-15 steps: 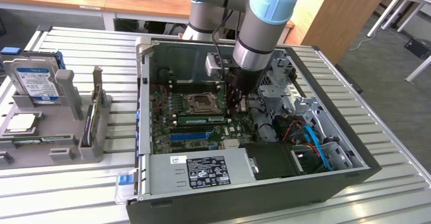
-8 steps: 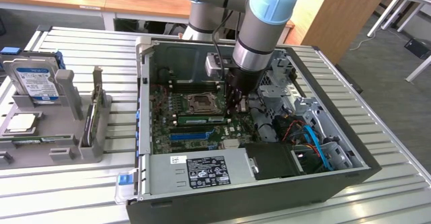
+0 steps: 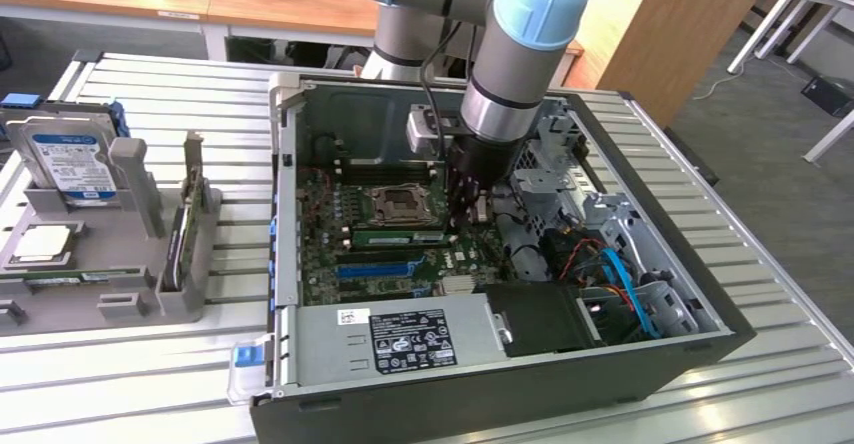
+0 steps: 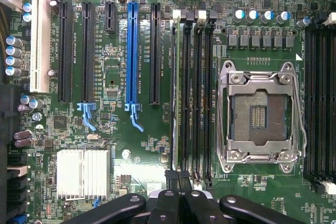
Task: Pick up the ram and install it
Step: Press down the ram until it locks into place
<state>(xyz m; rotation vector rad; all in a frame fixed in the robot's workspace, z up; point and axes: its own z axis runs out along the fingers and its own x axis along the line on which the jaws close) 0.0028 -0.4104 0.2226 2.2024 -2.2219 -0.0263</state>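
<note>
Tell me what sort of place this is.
Probably a robotics lab or workshop set up for computer assembly. An open computer case sits on a slatted metal table, a parts rack holds a hard drive, and wooden desks stand behind.

Computer case [image 3: 534, 364] at table [image 3: 774, 364] centre; motherboard [image 3: 334, 254] inside. Gripper [image 3: 466, 214] over board, ram [image 3: 398, 235] at its 9 o'clock. Hard drive [image 3: 70, 164] in holder [image 3: 134, 284], 9 o'clock of case.
</note>
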